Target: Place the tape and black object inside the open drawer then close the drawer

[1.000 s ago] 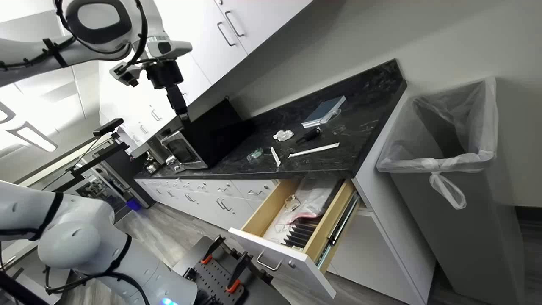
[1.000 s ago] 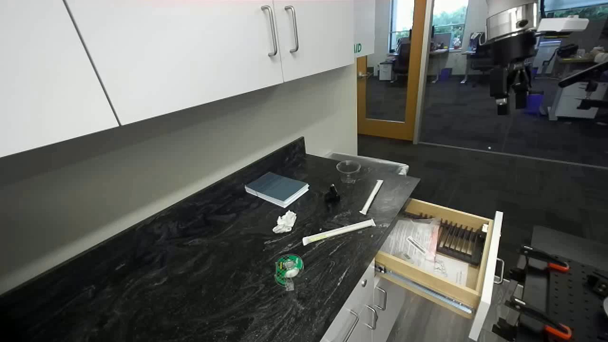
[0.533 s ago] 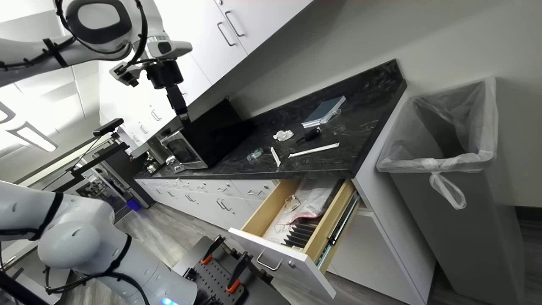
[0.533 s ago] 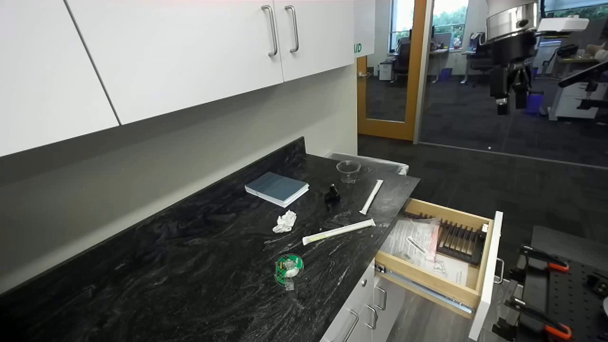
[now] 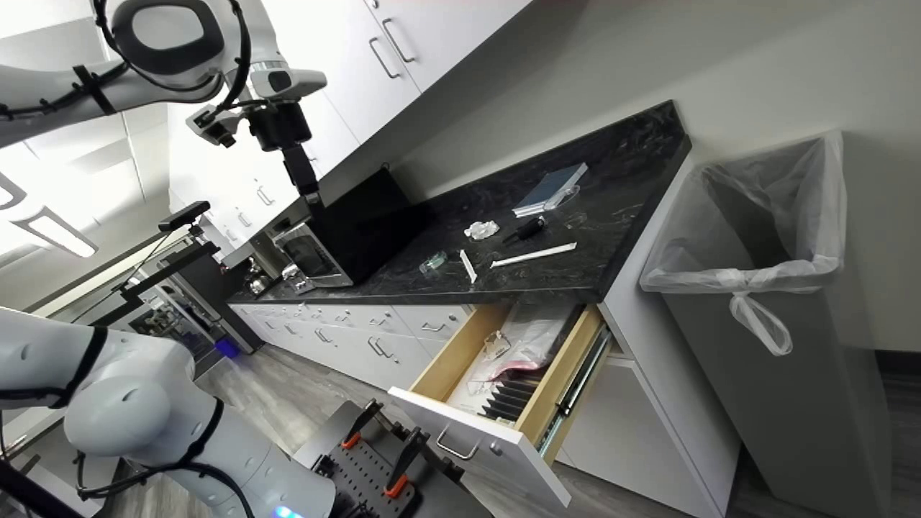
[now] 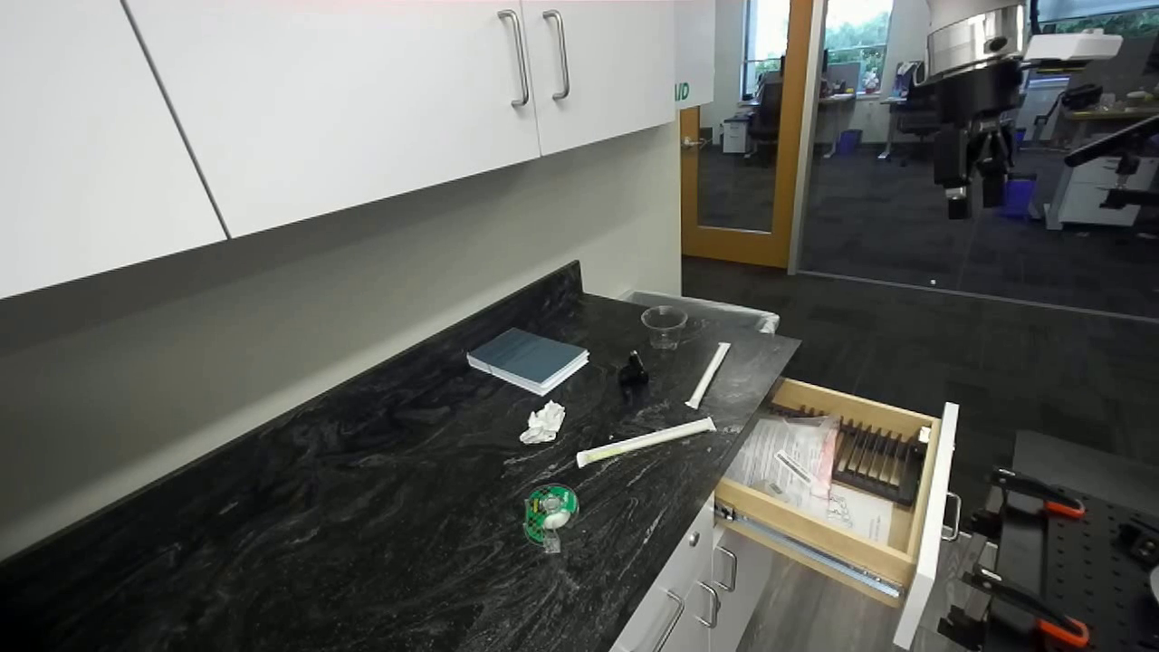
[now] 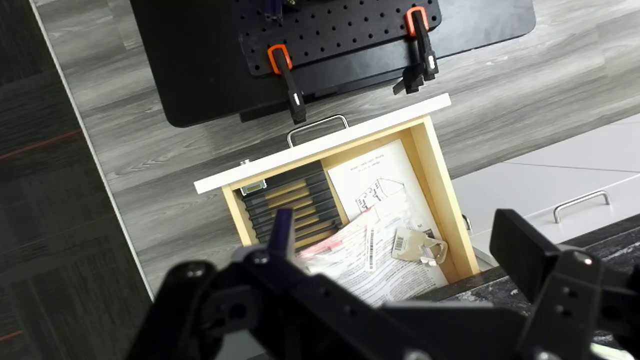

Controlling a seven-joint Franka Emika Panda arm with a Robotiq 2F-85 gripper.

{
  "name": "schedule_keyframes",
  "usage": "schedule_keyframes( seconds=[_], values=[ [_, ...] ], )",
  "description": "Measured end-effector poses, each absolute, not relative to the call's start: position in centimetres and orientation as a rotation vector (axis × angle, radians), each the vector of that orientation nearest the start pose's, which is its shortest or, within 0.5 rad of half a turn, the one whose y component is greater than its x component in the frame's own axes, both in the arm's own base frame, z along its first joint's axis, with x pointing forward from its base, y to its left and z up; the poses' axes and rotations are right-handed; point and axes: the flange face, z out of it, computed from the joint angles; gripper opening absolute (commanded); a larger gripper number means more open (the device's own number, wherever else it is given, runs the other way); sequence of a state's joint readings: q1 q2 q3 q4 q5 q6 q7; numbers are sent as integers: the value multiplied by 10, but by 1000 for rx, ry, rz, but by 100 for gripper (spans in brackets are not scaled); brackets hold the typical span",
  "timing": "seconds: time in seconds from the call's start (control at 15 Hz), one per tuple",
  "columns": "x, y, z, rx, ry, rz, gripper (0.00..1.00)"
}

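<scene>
The tape (image 6: 550,509), a green and clear dispenser, lies on the black counter; it also shows in an exterior view (image 5: 432,264). The small black object (image 6: 633,369) stands farther along the counter, near the notebooks, and shows in an exterior view (image 5: 529,229). The drawer (image 6: 928,525) is pulled open, with a white front, wood sides, papers, a plastic bag and a black slotted tray inside. It also shows in an exterior view (image 5: 522,464) and the wrist view (image 7: 320,146). My gripper (image 6: 975,199) is high above the drawer, pointing down. In the wrist view my gripper (image 7: 400,235) is open and empty.
Blue-grey notebooks (image 6: 528,356), crumpled paper (image 6: 543,423), two white wrapped sticks (image 6: 646,442) and a clear cup (image 6: 665,326) are on the counter. Upper cabinets (image 6: 362,100) overhang it. A lined bin (image 5: 777,374) stands past the counter's end. A clamped pegboard (image 5: 370,464) faces the drawer.
</scene>
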State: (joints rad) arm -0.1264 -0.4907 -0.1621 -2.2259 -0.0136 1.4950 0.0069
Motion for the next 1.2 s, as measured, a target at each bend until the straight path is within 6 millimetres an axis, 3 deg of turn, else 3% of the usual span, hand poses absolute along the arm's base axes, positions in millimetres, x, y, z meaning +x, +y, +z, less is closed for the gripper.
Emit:
schedule_keyframes(
  seconds=[0.47, 0.67, 0.93, 1.2],
  values=[
    [360, -116, 542, -3004, 397, 350, 100],
    [370, -105, 544, -3022, 363, 268, 100],
    [399, -70, 528, -3097, 332, 74, 100],
    [427, -11, 483, -3184, 254, -88, 100]
  ],
)
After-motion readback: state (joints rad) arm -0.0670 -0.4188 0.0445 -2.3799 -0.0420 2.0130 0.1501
